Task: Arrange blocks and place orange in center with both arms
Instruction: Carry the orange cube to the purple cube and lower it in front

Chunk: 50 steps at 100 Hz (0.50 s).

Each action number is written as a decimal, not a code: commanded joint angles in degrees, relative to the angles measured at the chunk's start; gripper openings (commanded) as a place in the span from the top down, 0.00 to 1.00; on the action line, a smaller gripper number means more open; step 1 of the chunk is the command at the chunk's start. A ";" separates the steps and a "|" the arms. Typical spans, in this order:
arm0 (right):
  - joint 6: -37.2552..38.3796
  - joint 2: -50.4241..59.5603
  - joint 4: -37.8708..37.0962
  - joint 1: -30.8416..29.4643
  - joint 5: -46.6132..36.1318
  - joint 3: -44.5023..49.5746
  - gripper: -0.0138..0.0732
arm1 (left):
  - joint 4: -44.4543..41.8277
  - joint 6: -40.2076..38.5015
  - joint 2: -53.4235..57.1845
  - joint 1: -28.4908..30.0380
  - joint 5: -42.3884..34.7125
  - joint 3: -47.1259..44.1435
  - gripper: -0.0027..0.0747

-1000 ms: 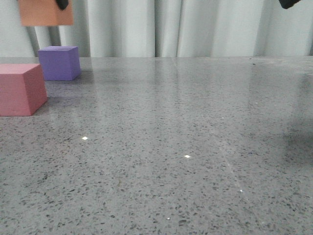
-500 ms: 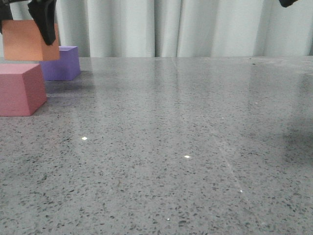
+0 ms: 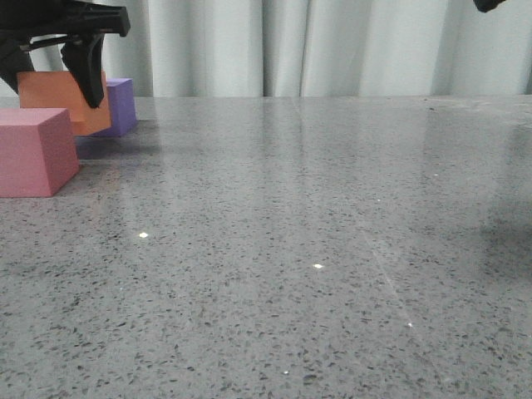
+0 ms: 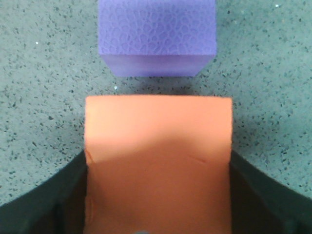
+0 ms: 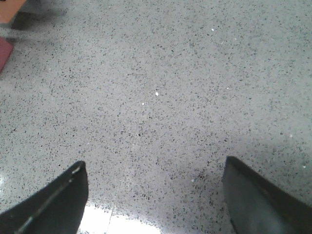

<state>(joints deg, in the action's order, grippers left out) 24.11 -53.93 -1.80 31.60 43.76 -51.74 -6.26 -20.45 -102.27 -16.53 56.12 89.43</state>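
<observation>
Though a second ago aloft, orange cube (image 3: 58, 93) now lowered, clamped in left gripper (image 4: 156, 214), between pink cube (image 3: 33, 150) and purple cube (image 4: 157, 36), near table's (image 3: 332, 249) far-left corner; release there likely imminent; right gripper (image 5: 156, 195) spread, empty.

Right end effector (image 3: 490, 5) mostly out of frame.

Left hand (image 3: 50, 66): matte black throughout, built of flat angular plates. From the front one finger (image 3: 86, 73) shows as a broad wedge tapering to a blunt tip, beneath a horizontal black bar with a slanted end. Through its wrist camera the fingers read as dark, smooth slabs with curved outer edges.

Right hand (image 5: 153, 195): two black fingers, flat-faced, sharply cornered; one finger (image 5: 53, 202) carries a thin pale line along its edge. No markings, screws or cables visible.
</observation>
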 commanded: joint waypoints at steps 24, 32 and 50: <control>-0.46 0.90 -0.26 -0.14 -4.35 -1.37 0.19 | -1.44 -0.81 2.73 0.56 -6.07 -0.51 0.70; -0.46 0.90 -0.26 -0.14 -4.46 -1.37 0.19 | -1.75 -0.81 2.08 0.56 -6.07 -0.51 0.70; -0.46 0.90 -0.26 -0.14 -4.63 -1.37 0.19 | -1.75 -0.81 0.30 0.56 -5.72 -0.51 0.70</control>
<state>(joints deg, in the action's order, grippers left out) 24.11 -53.93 -1.80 31.60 42.96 -51.74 -7.47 -20.79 -104.11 -16.16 52.62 87.62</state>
